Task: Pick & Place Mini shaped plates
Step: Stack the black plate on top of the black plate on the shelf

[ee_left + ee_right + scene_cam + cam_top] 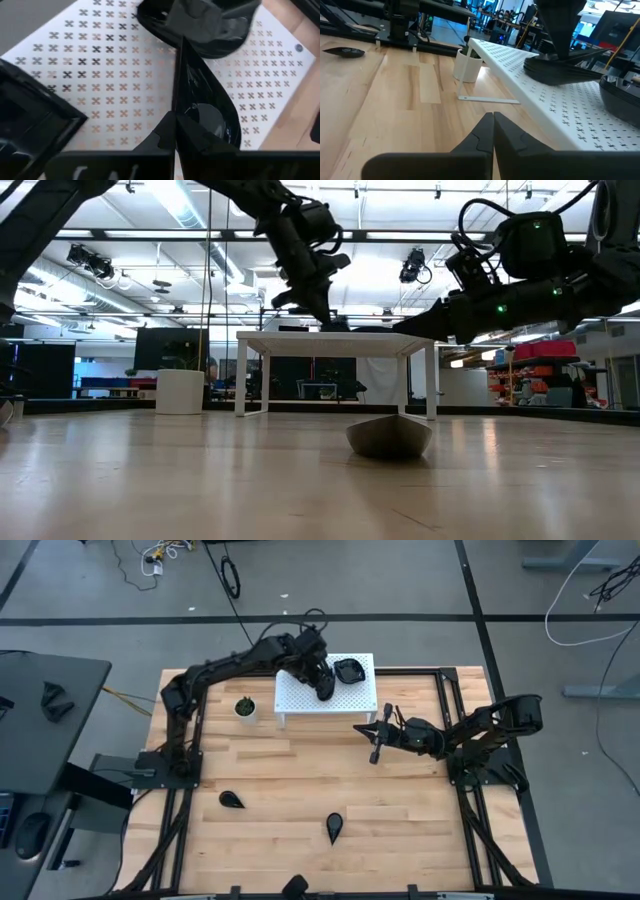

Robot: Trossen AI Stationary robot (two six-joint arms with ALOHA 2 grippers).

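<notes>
Wooden table (300, 800) with black frame rails, grey floor around it; white perforated stand (300, 700) at the far side, small white pot with a green plant (245, 709) just beside the stand's left end. Left gripper (325, 690) is over the stand top, fingers (160, 140) pinched together on the edge of a black teardrop plate (205, 112), which stands tilted on edge against the perforated surface. Just beyond that gripper, on the stand, sits a stack of black plates (348, 670); in the left wrist view another black dish (200, 25) lies right ahead of the held one, and a square black plate (30, 115) sits to one side. Right gripper (376, 743) hovers above bare wood just in front of the stand's right end, fingers (492, 130) pressed together, nothing between them. Two loose plates lie on the table well away from both grippers: one toward the left arm's base (232, 800), one nearer the middle front (334, 827).
</notes>
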